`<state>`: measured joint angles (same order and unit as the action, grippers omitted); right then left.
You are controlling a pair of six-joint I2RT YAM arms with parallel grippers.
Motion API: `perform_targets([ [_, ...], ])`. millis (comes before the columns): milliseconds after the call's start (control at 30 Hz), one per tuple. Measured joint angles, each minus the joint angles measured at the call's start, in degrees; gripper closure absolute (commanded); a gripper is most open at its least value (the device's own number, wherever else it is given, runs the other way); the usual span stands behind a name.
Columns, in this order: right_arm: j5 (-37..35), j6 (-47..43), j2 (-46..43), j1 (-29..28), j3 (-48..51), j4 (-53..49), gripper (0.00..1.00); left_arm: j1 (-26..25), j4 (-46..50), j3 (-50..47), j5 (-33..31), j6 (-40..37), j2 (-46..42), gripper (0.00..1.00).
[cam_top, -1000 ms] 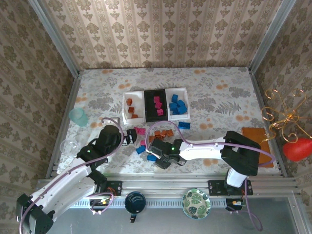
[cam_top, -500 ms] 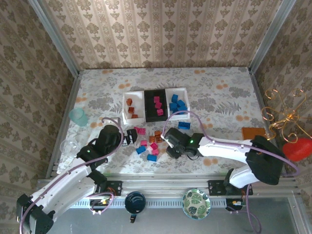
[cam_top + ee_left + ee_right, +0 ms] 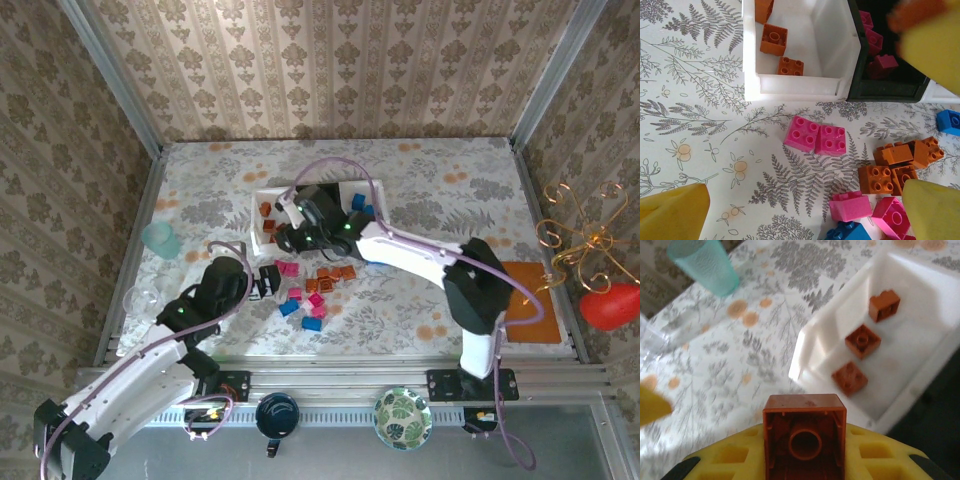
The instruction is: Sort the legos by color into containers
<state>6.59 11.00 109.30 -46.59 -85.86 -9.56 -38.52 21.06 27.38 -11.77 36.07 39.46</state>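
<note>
Left arm is lying low over the near-left of the table (image 3: 430, 170), forearm angling up toward the middle; its left gripper (image 3: 268, 281) is hanging over the cloth with the jaws spread wide and nothing between them. Just past it the loose legos (image 3: 880, 170) are sitting in a scatter; a magenta pair (image 3: 815, 136) side by side, an orange cluster (image 3: 895, 165), a blue one (image 3: 950, 122) off right. Right arm is bending at the elbow and stretching way over to the left; the right gripper (image 3: 287, 238) is hovering by the near edge of the left white tray (image 3: 800, 85), pinching an orange brick (image 3: 805, 432), hollow side up. That tray is holding three orange bricks (image 3: 772, 40); the black tray (image 3: 885, 92) touching it is holding magenta bricks (image 3: 882, 65); the right white tray (image 3: 378, 188) is holding blue bricks (image 3: 358, 203), partly behind the arm.
</note>
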Motion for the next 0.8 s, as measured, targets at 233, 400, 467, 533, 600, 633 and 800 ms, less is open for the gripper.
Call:
perform_targets([
  [233, 1.2, 4.0, 15.9, 2.3, -18.7, -2.9, 0.65, 0.0, 0.1, 0.0, 0.0, 0.2, -0.2, 0.0],
  [400, 1.3, 7.5, 21.3, 3.3, -26.6, -5.4, 0.38, 0.0, 0.3, 0.0, 0.5, 0.4, -0.2, 0.0],
  [467, 1.5, 8.5, 22.7, 3.6, -29.8, -6.5, 0.32, 0.0, 0.3, 0.0, 0.9, 0.4, -0.2, 0.0],
  [533, 1.6, 9.2, 23.2, 3.9, -31.8, -7.0, 0.3, 0.0, 0.3, 0.0, 1.2, 0.4, -0.2, 0.0],
  [600, 1.7, 9.8, 23.1, 4.0, -32.5, -6.9, 0.3, 0.0, 0.3, 0.0, 1.6, 0.4, -0.2, 0.0],
  [633, 1.7, 9.9, 22.9, 4.0, -32.5, -6.8, 0.29, 0.0, 0.3, 0.0, 1.8, 0.4, -0.2, 0.0],
  [800, 1.7, 10.4, 16.7, 4.1, -22.0, -3.9, 0.29, 0.0, 0.0, 0.0, 4.2, -0.1, 1.1, 0.0],
])
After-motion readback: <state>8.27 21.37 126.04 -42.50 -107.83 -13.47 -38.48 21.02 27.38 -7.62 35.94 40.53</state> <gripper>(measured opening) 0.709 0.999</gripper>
